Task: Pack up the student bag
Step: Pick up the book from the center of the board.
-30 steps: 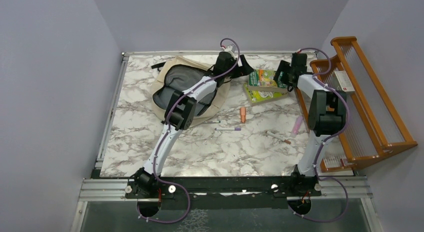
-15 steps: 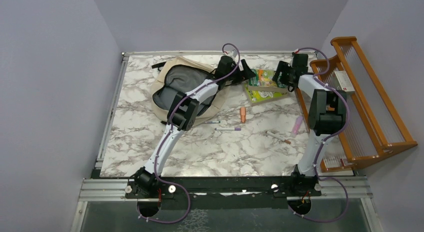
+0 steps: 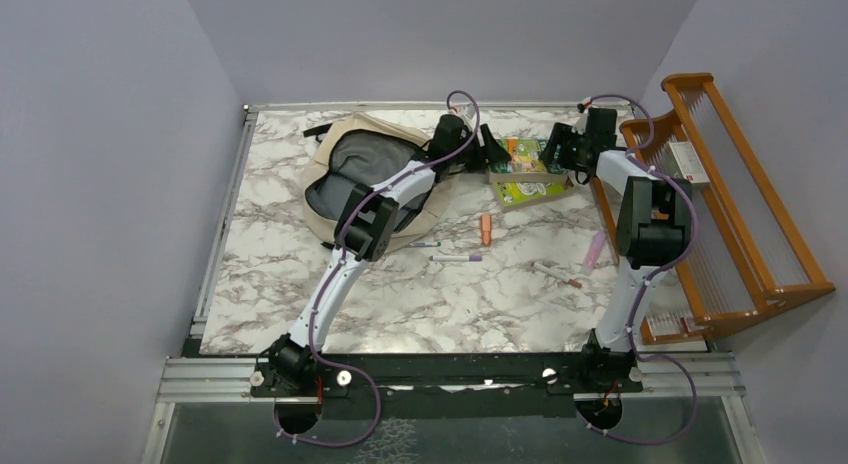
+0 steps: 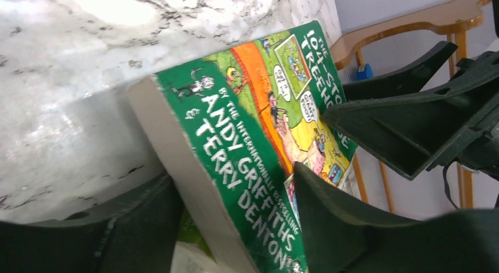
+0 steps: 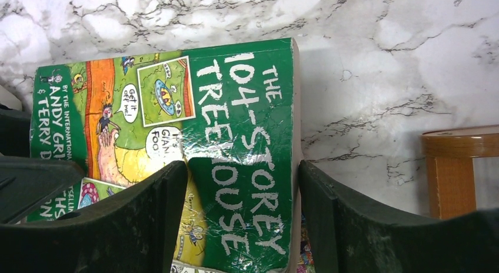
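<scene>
Green book sits between fingers of left claw and right claw; whether clamped, unclear.

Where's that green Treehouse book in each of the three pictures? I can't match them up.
Top external: the Treehouse book lies at the far side of the table, right of the student bag.
Left wrist: centre, slanting to the bottom edge.
Right wrist: left of centre, title sideways.
Shared landmark: the wooden rack, at the right in every view.
</scene>
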Available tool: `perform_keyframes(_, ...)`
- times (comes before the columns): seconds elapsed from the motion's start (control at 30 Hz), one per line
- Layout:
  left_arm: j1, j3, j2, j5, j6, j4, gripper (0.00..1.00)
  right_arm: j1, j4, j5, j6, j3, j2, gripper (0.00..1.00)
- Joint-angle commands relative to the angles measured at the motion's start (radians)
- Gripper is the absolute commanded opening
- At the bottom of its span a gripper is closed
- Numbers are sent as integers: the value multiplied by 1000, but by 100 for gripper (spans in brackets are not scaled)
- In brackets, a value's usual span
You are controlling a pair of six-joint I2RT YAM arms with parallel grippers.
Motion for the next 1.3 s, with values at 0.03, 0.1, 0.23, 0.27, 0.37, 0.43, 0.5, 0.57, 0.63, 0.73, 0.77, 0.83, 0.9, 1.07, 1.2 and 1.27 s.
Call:
perform_keyframes(0.03, 14, -52, -30, 52, -1, 63, 56, 9, 10, -44, -7, 6, 3, 72)
perform_keyframes(0.1, 31, -78, -53, 45, 1, 84, 51, 8, 9, -28, -7, 4, -9, 72)
perform_keyframes(0.23, 59, -95, -91, 47, 1, 118, 37, 8, 2, -28, -4, 10, -24, 72)
perform_keyframes(0.27, 64, -95, -99, 50, 2, 124, 34, 8, 0, -27, -4, 10, -29, 72)
perform_keyframes(0.37, 67, -95, -122, 57, 11, 138, 28, 8, -7, -13, 0, 9, -49, 72)
perform_keyframes(0.43, 67, -97, -140, 65, 15, 146, 24, 8, -9, 1, 2, 3, -74, 73)
perform_keyframes(0.5, 67, -106, -165, 76, 20, 155, 21, 8, -8, 12, 18, -6, -110, 73)
perform_keyframes(0.57, 67, -115, -191, 81, 39, 155, 20, 8, 0, 13, 34, -23, -165, 75)
perform_keyframes(0.63, 68, -136, -230, 89, 60, 169, 18, 8, 11, 11, 57, -43, -226, 76)
perform_keyframes(0.73, 68, -162, -291, 120, 82, 187, 7, 8, 19, 14, 86, -74, -315, 80)
perform_keyframes(0.77, 69, -165, -311, 133, 89, 190, 4, 8, 22, 16, 96, -86, -349, 81)
perform_keyframes(0.83, 71, -176, -357, 155, 97, 202, 0, 8, 30, 14, 122, -118, -414, 82)
perform_keyframes(0.9, 74, -207, -412, 159, 97, 225, 0, 8, 50, -4, 147, -161, -479, 82)
perform_keyframes(1.07, 81, -331, -562, 153, 122, 266, 0, 8, 76, -53, 184, -250, -604, 83)
perform_keyframes(1.2, 109, -465, -690, 175, 142, 276, 0, 9, 90, -127, 203, -311, -675, 84)
perform_keyframes(1.27, 139, -554, -762, 197, 139, 289, 0, 8, 133, -177, 216, -345, -701, 85)
